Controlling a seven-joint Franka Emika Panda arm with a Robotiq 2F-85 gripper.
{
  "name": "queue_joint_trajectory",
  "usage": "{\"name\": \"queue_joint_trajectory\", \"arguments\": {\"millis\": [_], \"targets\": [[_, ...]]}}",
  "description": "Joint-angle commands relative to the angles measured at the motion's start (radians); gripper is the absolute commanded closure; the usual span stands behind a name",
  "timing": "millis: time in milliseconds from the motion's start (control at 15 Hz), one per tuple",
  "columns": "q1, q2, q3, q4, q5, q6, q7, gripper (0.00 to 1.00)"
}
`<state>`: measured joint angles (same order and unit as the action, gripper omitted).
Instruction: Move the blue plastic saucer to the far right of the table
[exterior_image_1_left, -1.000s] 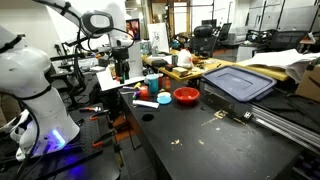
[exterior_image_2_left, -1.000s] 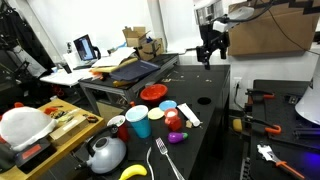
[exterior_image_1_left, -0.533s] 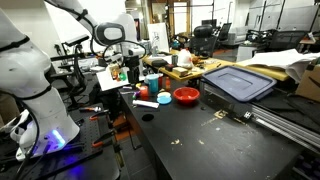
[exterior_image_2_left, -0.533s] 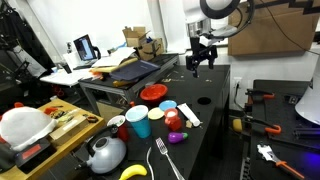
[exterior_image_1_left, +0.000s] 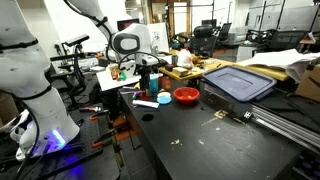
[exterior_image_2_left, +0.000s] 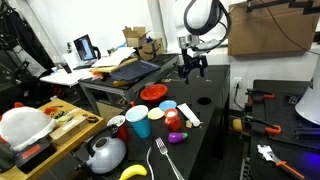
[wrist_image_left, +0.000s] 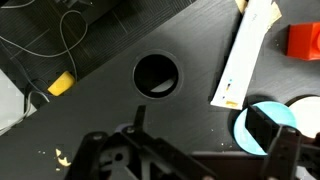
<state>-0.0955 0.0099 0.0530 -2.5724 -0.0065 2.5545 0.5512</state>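
Observation:
The blue plastic saucer (exterior_image_1_left: 164, 98) lies on the black table (exterior_image_1_left: 205, 140) next to the red bowl (exterior_image_1_left: 186, 96). In an exterior view the saucer (exterior_image_2_left: 168, 104) sits by a white box (exterior_image_2_left: 187, 114). My gripper (exterior_image_1_left: 140, 70) hangs open and empty above the table, short of the saucer; it also shows in an exterior view (exterior_image_2_left: 191, 66). In the wrist view the saucer (wrist_image_left: 245, 128) is at the lower right, partly hidden behind one finger of my gripper (wrist_image_left: 200, 140).
A round hole (wrist_image_left: 157, 75) in the tabletop lies below the wrist. The white box (wrist_image_left: 248, 50) and a red object (wrist_image_left: 303, 40) lie close by. A blue cup (exterior_image_2_left: 138, 122), a kettle (exterior_image_2_left: 106, 153) and a fork (exterior_image_2_left: 164, 160) crowd one table end. A grey-blue bin lid (exterior_image_1_left: 238, 82) lies further along.
The arm has swung from the table's far side towards the cluster with the saucer and come lower. The gripper stays open. The saucer has not moved.

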Motion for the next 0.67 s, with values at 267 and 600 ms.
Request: {"name": "queue_joint_trajectory", "arguments": {"millis": [267, 600], "targets": [[0.088, 0.188, -0.010, 0.129, 0.177, 0.054, -0.133, 0.00], [0.146, 0.292, -0.022, 0.189, 0.164, 0.071, -0.113, 0.00]]}}
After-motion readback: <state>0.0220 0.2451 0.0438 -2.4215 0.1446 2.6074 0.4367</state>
